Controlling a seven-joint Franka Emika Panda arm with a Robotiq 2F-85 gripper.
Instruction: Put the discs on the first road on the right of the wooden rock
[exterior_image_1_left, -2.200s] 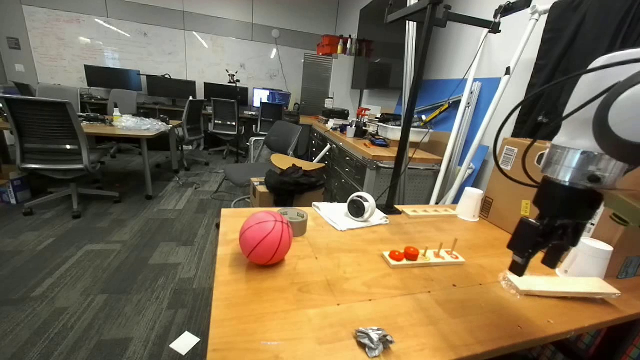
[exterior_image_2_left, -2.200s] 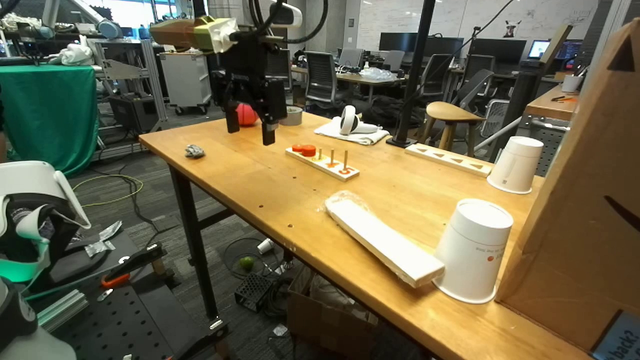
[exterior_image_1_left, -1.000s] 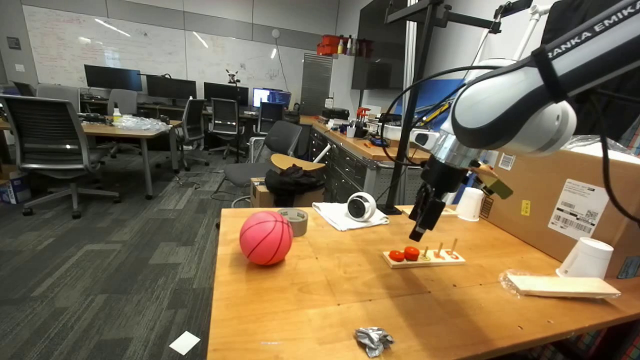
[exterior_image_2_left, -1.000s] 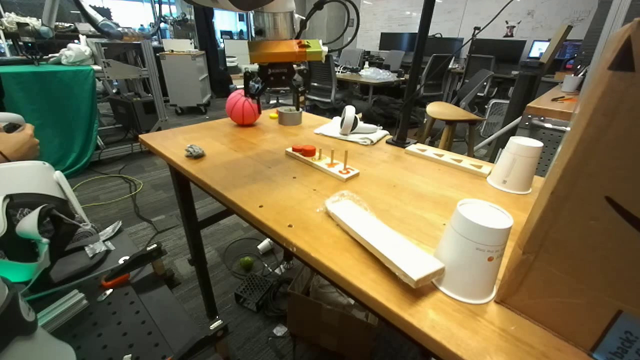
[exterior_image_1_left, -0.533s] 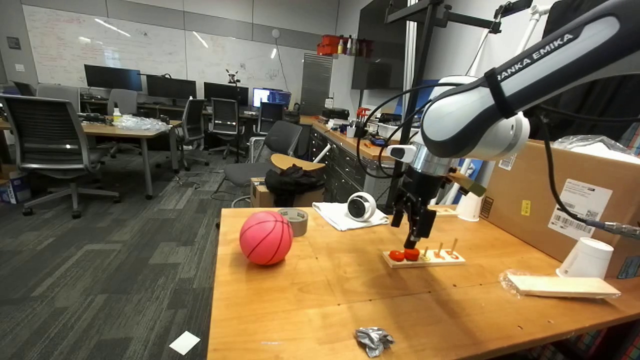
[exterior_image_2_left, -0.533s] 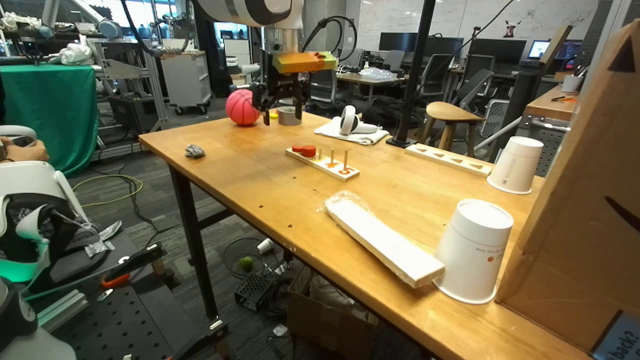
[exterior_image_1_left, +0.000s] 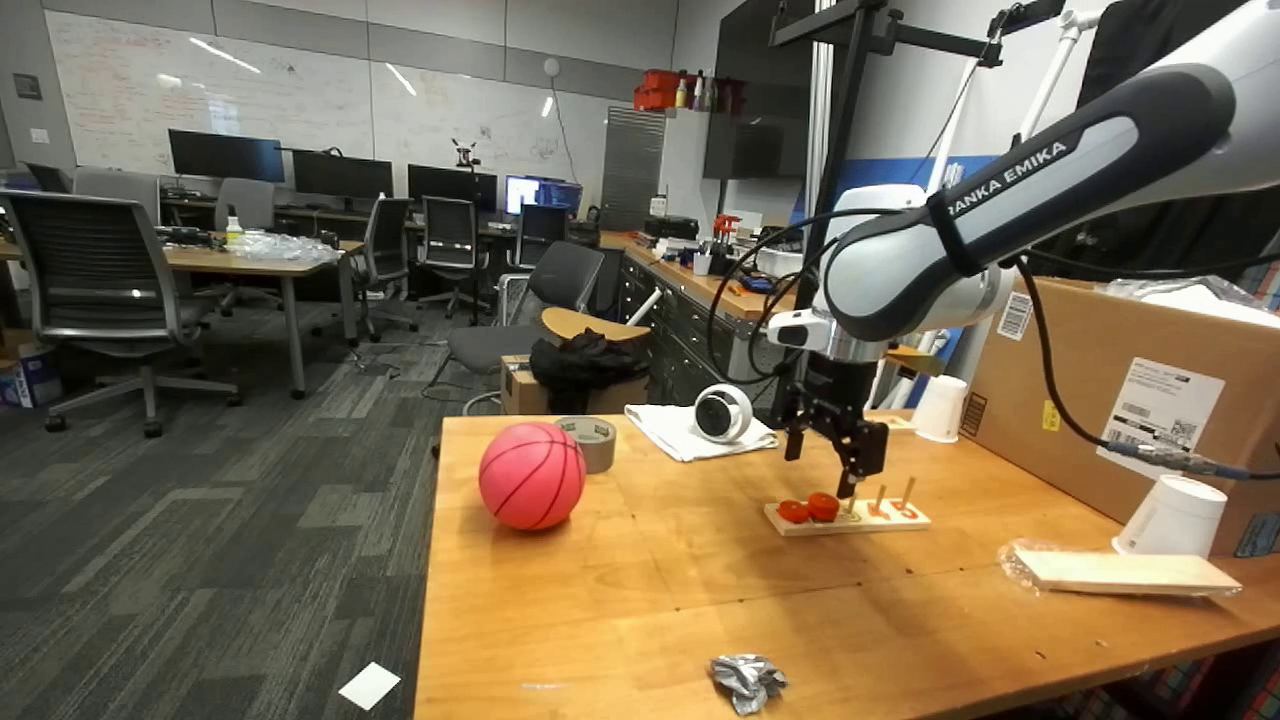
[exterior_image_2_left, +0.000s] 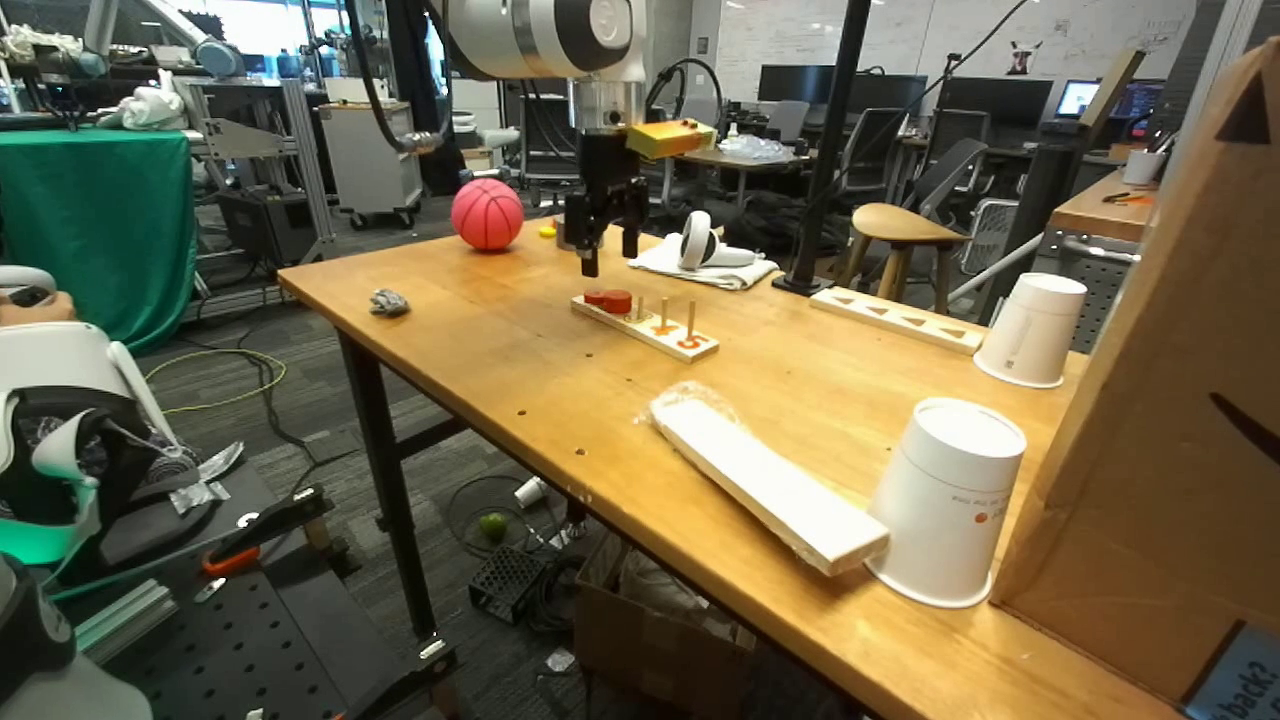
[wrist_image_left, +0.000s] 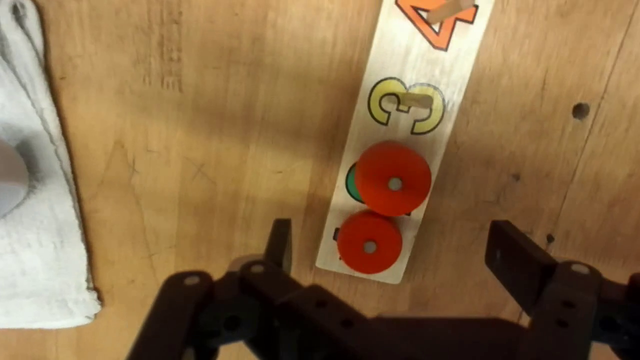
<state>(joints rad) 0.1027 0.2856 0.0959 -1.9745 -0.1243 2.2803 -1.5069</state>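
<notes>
The wooden rock (exterior_image_1_left: 875, 526) is a pale narrow base with upright pegs, seen in both exterior views. Two red discs sit side by side on pegs at one end of it: a smaller disc (wrist_image_left: 369, 242) at the very end and a larger disc (wrist_image_left: 393, 178) beside it. The pegs by the yellow 3 (wrist_image_left: 406, 102) and orange 4 (wrist_image_left: 440, 20) are bare. In an exterior view the right-most road (exterior_image_1_left: 909, 489) is a bare tall peg. My gripper (wrist_image_left: 390, 226) hangs above the disc end, open, its jaws wide on either side and nothing between them.
Around the table stand a pink ball (exterior_image_1_left: 532, 476), a tape roll (exterior_image_1_left: 594, 444), a headset on a white cloth (exterior_image_1_left: 665, 432), a black pole (exterior_image_2_left: 822, 150), white cups (exterior_image_2_left: 948, 500), a wrapped wooden block (exterior_image_2_left: 770, 480) and crumpled foil (exterior_image_2_left: 389, 302). A small yellow thing (exterior_image_2_left: 547, 232) lies near the tape.
The arm has swung in from the side, and the gripper now stands over the disc end of the wooden rock. Its jaws have stayed open. Discs and base have not moved.
</notes>
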